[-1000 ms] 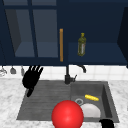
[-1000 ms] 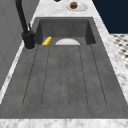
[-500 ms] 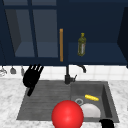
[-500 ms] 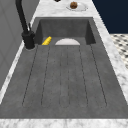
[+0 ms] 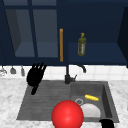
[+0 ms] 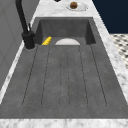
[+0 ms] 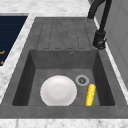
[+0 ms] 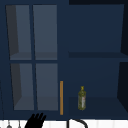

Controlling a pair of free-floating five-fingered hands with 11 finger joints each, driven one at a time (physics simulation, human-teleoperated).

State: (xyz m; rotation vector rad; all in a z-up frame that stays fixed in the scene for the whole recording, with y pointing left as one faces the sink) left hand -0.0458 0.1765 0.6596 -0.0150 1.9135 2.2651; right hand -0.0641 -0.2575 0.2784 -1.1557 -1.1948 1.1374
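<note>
Plate [image 7: 58, 90] unmoved in sink; left hand [image 5: 35, 75] stays raised, fingers apart.

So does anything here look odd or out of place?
Yes: a corn cob lies in the sink basin beside a white plate, and a big red ball shows at the sink's front edge.

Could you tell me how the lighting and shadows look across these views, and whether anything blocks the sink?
Front view: a red ball close to the camera covers part of the plate; the cabinet is dark, the bottle dim. Right side view: even light, soft shading on the sink walls, no glare on the plate. Upper view: the left hand is a flat black shape.
</note>
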